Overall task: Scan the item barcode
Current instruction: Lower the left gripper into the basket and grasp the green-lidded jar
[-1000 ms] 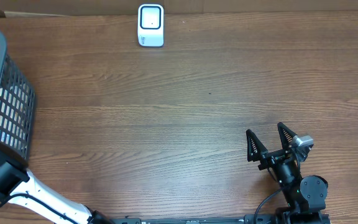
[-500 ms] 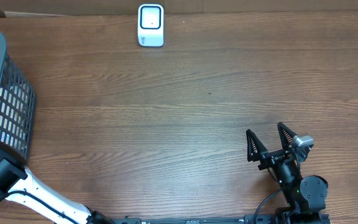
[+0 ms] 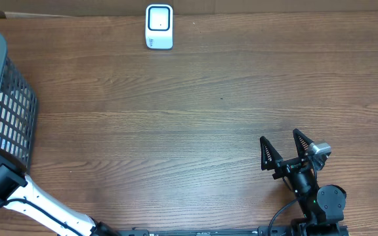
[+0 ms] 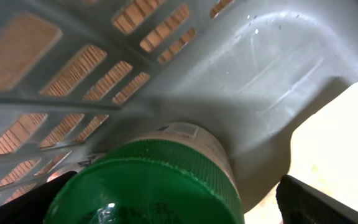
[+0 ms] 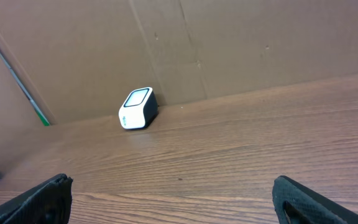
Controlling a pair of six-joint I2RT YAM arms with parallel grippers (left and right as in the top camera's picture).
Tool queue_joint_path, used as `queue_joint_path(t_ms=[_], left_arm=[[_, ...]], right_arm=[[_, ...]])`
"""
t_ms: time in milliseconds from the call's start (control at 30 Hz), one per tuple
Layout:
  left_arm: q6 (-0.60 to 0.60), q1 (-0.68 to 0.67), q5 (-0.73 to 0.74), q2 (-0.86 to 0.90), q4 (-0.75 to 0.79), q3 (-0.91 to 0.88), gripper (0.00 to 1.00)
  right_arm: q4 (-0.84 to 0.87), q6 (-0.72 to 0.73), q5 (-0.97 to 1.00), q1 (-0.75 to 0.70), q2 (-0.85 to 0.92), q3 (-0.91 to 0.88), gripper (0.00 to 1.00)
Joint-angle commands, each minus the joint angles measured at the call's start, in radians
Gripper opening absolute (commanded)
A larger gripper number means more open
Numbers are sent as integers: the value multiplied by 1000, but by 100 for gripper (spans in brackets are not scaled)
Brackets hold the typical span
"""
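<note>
Brown wooden tabletop [image 3: 209, 111] is being backed by a cardboard wall [image 5: 229, 43]. A small white scanner [image 3: 159, 26] is being kept at the far edge just in front of that wall, with its window facing up. At the left edge a grey mesh basket [image 3: 8, 98] is being shown, with the left arm [image 3: 5, 187] at its near side. Inside the basket the left gripper [image 4: 173, 183] is being held spread wide. Its two dark fingers [image 4: 319, 202] are being shown at the lower corners of the wrist view, and nothing is being pinched. Between them a green-lidded jar [image 4: 148, 186] is being framed close against the basket's grey wall; whether the fingers are touching it cannot be told. A pale shape [image 4: 340, 143] beside the jar cannot be identified. Near the front right of the table the right gripper [image 3: 279, 137] is likewise being held spread and empty, and is being pointed toward the scanner, well apart from it.
</note>
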Motion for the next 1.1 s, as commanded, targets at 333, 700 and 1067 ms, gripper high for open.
queue_joint_path(t_ms=[333,700,1067], left_arm=[[-63,2,13,-21,-26,-18,96],[-95,-2,13,-58,-53,14,81],[-139,-14,18,-258,-60,24,70]], right_arm=[[6,0,5,-7,-11,-11,100],[6,0,5,-7,-11,-11,100],[6,0,5,-7,-11,-11,100]])
